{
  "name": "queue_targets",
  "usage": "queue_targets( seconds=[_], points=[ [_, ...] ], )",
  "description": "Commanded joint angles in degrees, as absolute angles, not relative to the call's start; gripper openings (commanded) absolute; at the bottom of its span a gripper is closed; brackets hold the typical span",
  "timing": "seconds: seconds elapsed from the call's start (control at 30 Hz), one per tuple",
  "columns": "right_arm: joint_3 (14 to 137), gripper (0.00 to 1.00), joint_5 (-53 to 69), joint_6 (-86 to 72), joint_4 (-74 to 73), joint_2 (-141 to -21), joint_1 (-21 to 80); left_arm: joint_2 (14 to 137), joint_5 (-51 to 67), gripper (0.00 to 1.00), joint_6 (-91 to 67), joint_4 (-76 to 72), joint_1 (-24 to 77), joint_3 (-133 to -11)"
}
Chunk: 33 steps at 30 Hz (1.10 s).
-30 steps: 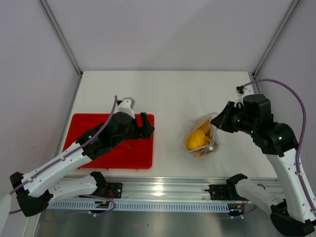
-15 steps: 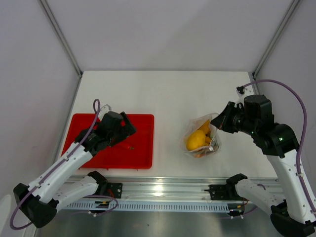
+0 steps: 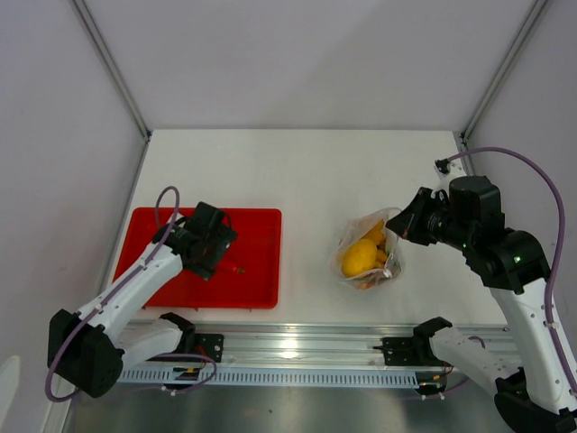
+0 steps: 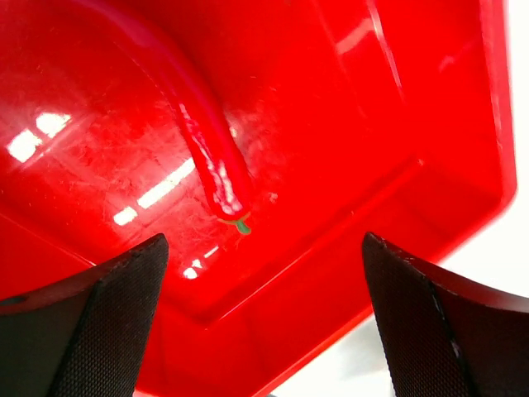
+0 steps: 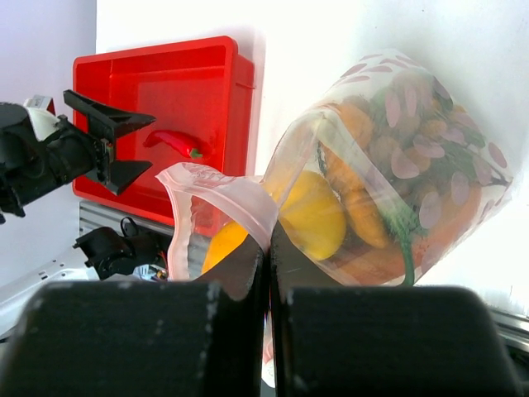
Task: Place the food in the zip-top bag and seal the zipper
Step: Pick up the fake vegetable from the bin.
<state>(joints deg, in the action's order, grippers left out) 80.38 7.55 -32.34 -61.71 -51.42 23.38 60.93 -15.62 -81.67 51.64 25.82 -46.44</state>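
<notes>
The left gripper [image 3: 219,257] hangs released, jaws spread wide, low over the near middle of the red tray [image 3: 261,225], which lies on the left side of the white counter [image 3: 297,171]. In the left wrist view its two fingers [image 4: 107,322] straddle the red chili [image 4: 207,157], touching neither it nor the tray floor. The chili lies flat on the tray floor, its small green stem end pointing between the fingers. Well apart from it, on the right side of the counter, sits the zip-top bag [image 3: 370,253]. The right gripper [image 5: 269,248] is clenched on the bag's mouth edge, pinching the pale pink lip where the zipper [image 5: 215,186] runs, and the mouth gapes toward the tray. Inside the clear plastic lies the yellow lemon [image 5: 310,211] close to the opening, with orange-brown pieces and a green stalk [image 5: 405,248] packed behind it.
</notes>
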Motion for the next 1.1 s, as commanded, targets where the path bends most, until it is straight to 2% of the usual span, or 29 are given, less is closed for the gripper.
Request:
queue_targets(
  seconds=[0.0, 0.33, 0.53, 0.6, 0.73, 0.83, 0.87, 0.93, 0.97, 1.03, 1.07],
  points=[
    [81.47, 0.00, 8.17, -32.26, -58.97, -50.45, 23.12, 64.58, -13.02, 0.99, -87.97, 52.21, 23.04, -46.32],
    [81.47, 0.00, 8.35, -32.17, -58.89, -50.62, 23.20, 76.28, -10.11, 0.95, -92.10, 49.93, 21.71, -47.20],
    [81.30, 0.00, 7.82, -32.17, -59.06, -50.45, 23.20, 79.36, -10.72, 0.86, -93.52, 49.39, 21.62, -47.46],
    [81.04, 0.00, 7.82, -32.17, -58.98, -50.45, 23.20, 81.12, -10.20, 0.80, -93.52, 49.30, 21.62, -47.46],
    [80.86, 0.00, 8.09, -32.52, -58.62, -50.54, 23.12, 83.49, -9.23, 0.73, -93.69, 48.87, 21.62, -46.94],
    [80.86, 0.00, 8.00, -32.61, -58.54, -50.45, 23.20, 84.37, -9.05, 0.61, -93.69, 47.64, 21.71, -45.62],
    [80.77, 0.00, 8.00, -32.61, -58.62, -50.45, 23.20, 84.55, -8.97, 0.52, -93.60, 46.68, 21.62, -45.44],
    [80.68, 0.00, 7.91, -32.61, -58.71, -50.45, 23.20, 84.38, -8.62, 0.43, -93.43, 46.14, 21.62, -44.48],
    [80.68, 0.00, 7.82, -32.69, -58.80, -50.36, 23.20, 84.11, -8.44, 0.34, -93.25, 45.88, 21.62, -44.21],
    [80.51, 0.00, 7.74, -32.70, -58.80, -50.36, 23.20, 82.71, -8.17, 0.28, -92.82, 45.26, 21.62, -43.69],
    [80.59, 0.00, 7.82, -32.78, -58.71, -50.27, 23.20, 82.01, -8.17, 0.19, -92.38, 45.44, 21.71, -43.77]
  ],
)
